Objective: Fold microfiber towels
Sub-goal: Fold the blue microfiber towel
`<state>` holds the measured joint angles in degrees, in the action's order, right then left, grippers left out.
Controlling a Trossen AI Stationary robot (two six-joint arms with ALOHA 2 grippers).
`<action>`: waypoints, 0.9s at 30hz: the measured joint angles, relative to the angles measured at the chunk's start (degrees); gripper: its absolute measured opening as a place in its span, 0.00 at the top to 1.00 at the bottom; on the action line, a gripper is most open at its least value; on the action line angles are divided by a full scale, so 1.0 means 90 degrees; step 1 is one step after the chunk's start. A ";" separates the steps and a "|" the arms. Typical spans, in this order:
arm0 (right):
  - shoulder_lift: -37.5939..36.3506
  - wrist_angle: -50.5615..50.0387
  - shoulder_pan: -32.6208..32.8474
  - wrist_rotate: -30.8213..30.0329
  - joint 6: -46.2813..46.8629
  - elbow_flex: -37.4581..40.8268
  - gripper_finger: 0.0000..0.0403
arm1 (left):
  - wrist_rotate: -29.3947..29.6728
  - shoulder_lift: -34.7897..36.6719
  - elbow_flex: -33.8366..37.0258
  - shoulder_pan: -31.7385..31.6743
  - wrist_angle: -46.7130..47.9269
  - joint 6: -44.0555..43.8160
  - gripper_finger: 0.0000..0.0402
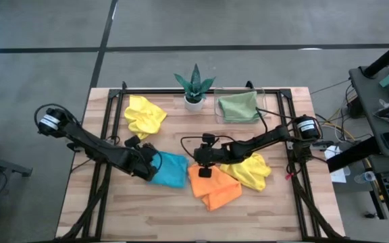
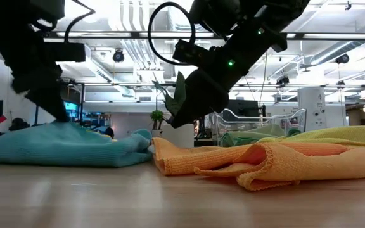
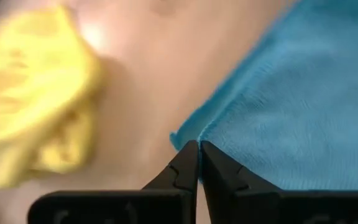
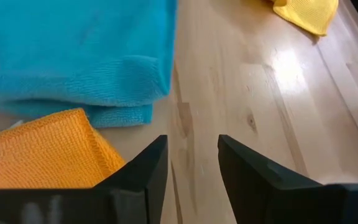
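Observation:
A sky-blue towel (image 1: pixel 171 170) lies on the wooden table left of centre. My left gripper (image 3: pixel 197 144) is shut at its left corner. An orange towel (image 1: pixel 215 189) lies crumpled beside it, with a yellow towel (image 1: pixel 250 170) to its right. My right gripper (image 4: pixel 192 149) hovers open above the bare wood between the orange towel's far corner (image 4: pixel 73 124) and the blue towel (image 4: pixel 73 56), touching nothing. A second yellow towel (image 1: pixel 144 115) lies bunched at the far left. A sage green towel (image 1: pixel 238 106) rests in a clear tray. My left gripper pinches a corner of the blue towel (image 3: pixel 180 138) between its two fingertips, where a folded edge ends. The fingers come slanting down from the table's left. The towel rises in a small hump at the fingers (image 2: pixel 62 126), and the rest of it lies on the table.
A spiky potted plant (image 1: pixel 194 88) stands at the far edge's middle, with the clear tray (image 1: pixel 270 108) to its right. Black frame rails (image 1: pixel 107 135) run along the table's left and right sides. Bare wood shows along the near edge (image 1: pixel 147 216).

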<state>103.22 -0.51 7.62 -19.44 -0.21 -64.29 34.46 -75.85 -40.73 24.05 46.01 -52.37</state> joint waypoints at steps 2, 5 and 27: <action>0.0000 0.0001 0.0000 0.0001 0.0000 0.0007 0.67 | 0.0276 -0.0078 0.0053 -0.0026 0.0002 -0.0160 1.00; 0.0000 0.0001 0.0000 0.0005 -0.0002 0.0015 0.67 | 0.0321 -0.0248 0.0117 -0.0087 0.0007 -0.0297 1.00; 0.0000 0.0228 0.0000 0.0058 -0.0124 0.0039 0.67 | 0.0998 -0.1161 0.0398 -0.0304 -0.0936 -0.0297 0.87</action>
<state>103.22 1.54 7.62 -18.92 -1.32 -63.94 43.44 -86.30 -37.15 21.32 37.58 -55.05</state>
